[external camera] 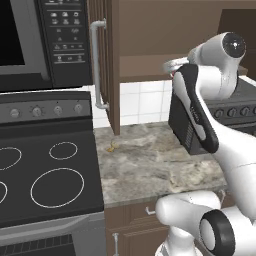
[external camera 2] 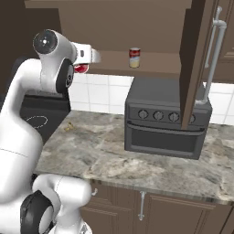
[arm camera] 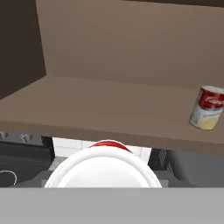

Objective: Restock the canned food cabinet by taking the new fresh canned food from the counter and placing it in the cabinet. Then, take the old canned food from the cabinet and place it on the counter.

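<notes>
First step in hand, by the look of it: dark brown wooden cabinet [external camera 2: 151, 61] open, flat matte shelf bare on its left part, mottled grey-brown stone worktop [external camera 2: 105, 155] below, boxy dark toaster oven [external camera 2: 164, 121] on the worktop. Plain bright-red can [external camera 2: 81, 69] with pale round top raised just below and before the shelf's front edge at the jaws [external camera 2: 89, 57], presumably clamped, grip itself hidden so cannot tell. Next likely: lift over the edge, set down left of, well apart from, the small red-and-cream banded can [arm camera: 206, 107] standing far right on the shelf.

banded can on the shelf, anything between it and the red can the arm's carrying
Nothing: in the hand view only bare cabinet shelf separates the red can from the banded can.
</notes>
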